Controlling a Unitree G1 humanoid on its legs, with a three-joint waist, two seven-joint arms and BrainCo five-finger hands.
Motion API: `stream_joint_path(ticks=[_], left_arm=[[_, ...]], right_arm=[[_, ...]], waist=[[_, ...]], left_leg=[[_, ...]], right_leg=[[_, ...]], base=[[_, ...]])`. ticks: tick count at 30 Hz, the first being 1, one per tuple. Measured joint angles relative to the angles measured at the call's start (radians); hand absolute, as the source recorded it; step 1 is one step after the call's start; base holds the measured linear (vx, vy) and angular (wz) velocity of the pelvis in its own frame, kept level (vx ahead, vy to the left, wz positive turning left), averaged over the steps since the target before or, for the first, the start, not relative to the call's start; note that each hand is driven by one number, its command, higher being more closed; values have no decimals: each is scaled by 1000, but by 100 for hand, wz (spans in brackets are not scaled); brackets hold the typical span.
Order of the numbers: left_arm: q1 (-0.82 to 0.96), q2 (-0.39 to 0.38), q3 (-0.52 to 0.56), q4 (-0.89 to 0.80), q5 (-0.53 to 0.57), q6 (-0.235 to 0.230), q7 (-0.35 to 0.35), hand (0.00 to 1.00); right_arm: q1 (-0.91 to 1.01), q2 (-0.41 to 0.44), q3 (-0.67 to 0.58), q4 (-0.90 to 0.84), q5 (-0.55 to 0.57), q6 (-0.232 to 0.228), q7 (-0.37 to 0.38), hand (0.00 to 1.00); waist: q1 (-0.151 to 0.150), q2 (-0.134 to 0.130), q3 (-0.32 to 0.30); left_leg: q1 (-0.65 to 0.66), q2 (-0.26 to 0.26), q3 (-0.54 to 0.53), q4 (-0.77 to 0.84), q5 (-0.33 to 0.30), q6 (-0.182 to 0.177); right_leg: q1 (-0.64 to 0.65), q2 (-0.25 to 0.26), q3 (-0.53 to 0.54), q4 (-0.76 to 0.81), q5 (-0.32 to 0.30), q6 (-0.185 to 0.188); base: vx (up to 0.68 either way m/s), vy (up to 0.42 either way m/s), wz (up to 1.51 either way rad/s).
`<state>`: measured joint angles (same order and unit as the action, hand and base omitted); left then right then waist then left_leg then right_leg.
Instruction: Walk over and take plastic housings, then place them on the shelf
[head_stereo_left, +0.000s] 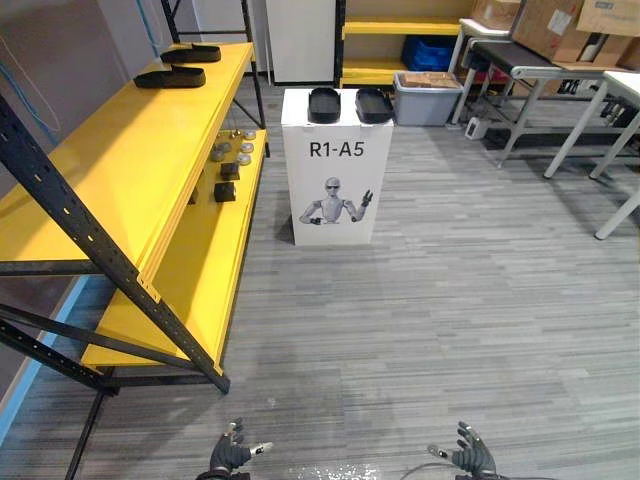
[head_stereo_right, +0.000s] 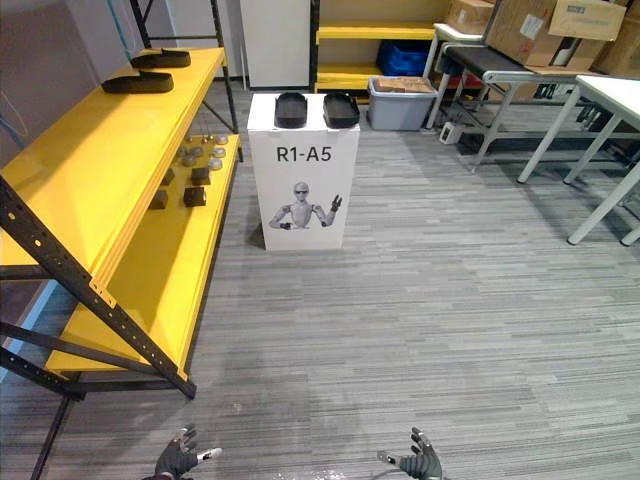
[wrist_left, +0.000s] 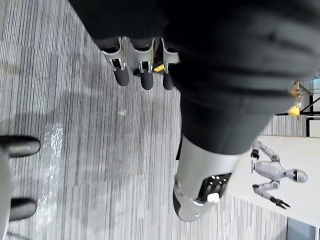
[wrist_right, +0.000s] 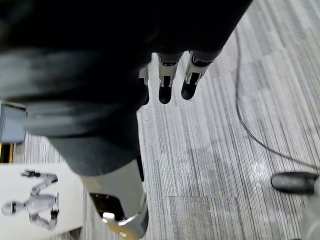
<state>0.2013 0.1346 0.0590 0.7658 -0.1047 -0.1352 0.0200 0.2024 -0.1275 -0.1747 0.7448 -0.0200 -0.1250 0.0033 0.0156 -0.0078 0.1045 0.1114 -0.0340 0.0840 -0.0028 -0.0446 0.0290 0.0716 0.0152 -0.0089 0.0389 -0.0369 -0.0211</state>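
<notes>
Grey striped floor (head_stereo_left: 450, 330) runs ahead, with a yellow shelf (head_stereo_left: 130, 160) along the robot's left. A white box (head_stereo_left: 337, 170) stands further on, bearing black lettering and a robot picture. Two black plastic housings (head_stereo_left: 324, 104) — shallow oval trays — lie side by side on its top. Another pair (head_stereo_left: 170, 77) lies at the shelf's far end. The left hand (head_stereo_left: 231, 455) and right hand (head_stereo_left: 472, 459) hang low, fingers loosely spread and holding nothing — the wrist views show them straight over bare floor.

Housings (head_stereo_left: 324, 104) black; box (head_stereo_left: 335, 165) white; shelf (head_stereo_left: 130, 150) yellow, frame (head_stereo_left: 100, 247) black; floor (head_stereo_left: 450, 320) grey-striped; far crate (head_stereo_left: 428, 52) seemingly blue.
</notes>
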Motion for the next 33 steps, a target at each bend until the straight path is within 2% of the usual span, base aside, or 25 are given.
stream_joint_path(ticks=[7, 21, 23, 25, 27, 28, 30, 31, 33], left_arm=[[34, 1, 34, -114, 34, -1, -1, 0], [66, -35, 43, -161, 34, 2, 2, 0], [55, -39, 43, -161, 34, 2, 8, 0], [51, -42, 43, -162, 33, 3, 18, 0], [46, -43, 42, -170, 31, 4, 19, 0], [44, -43, 41, -187, 30, 5, 19, 0], [30, -42, 40, -189, 29, 6, 23, 0], [27, -41, 39, -190, 29, 6, 25, 0], [5, -23, 20, -192, 29, 11, 38, 0]], right_arm=[[4, -27, 0, -32, -31, -5, 27, 0], [21, -29, -1, -32, -22, 0, 22, 0], [16, -29, -3, -32, -20, 3, 16, 0], [-7, -28, -5, -31, -10, 5, 11, 0], [-42, -28, -7, -31, 0, 5, 2, 0], [-58, -28, -8, -31, 1, 6, -5, 0], [-64, -28, -9, -31, 1, 8, -11, 0], [-68, -26, -7, -31, 1, 8, -12, 0], [-73, -20, 0, -32, 1, 17, -13, 0]], waist=[[-1, 2, 2], [-1, 6, -3], [0, 8, -2], [3, 11, 0], [1, 13, 4], [2, 11, 7], [2, 13, 15], [1, 18, 18], [-3, 16, 46]], left_leg=[[18, 1, 2, 2, -14, -21], [-9, 6, 33, 6, -23, -19], [-22, 7, 38, 17, -31, -11], [-48, 13, 56, 60, -67, -8], [-86, 16, 73, 124, -111, 0], [-100, 9, 81, 166, -143, 8], [-91, 1, 81, 187, -178, 20], [-84, 1, 78, 188, -185, 26], [-33, 0, 65, 200, -216, 43]], right_leg=[[25, 0, 2, -14, -4, 6], [-8, 5, 25, -9, -4, 6], [-18, 6, 27, -8, -4, 6], [-38, 10, 45, 12, -21, 15], [-99, 9, 57, 116, -84, 30], [-147, -1, 61, 226, -148, 52], [-200, -16, 37, 371, -186, 89], [-228, -21, 20, 436, -188, 91], [-350, -53, -59, 706, -211, 99]], base=[[0, 0, 0], [-32, -4, -6], [10, 4, -4], [19, 16, -24], [30, 17, -26], [72, 22, -12], [115, 43, -9], [173, 61, 1], [240, 48, 9]])
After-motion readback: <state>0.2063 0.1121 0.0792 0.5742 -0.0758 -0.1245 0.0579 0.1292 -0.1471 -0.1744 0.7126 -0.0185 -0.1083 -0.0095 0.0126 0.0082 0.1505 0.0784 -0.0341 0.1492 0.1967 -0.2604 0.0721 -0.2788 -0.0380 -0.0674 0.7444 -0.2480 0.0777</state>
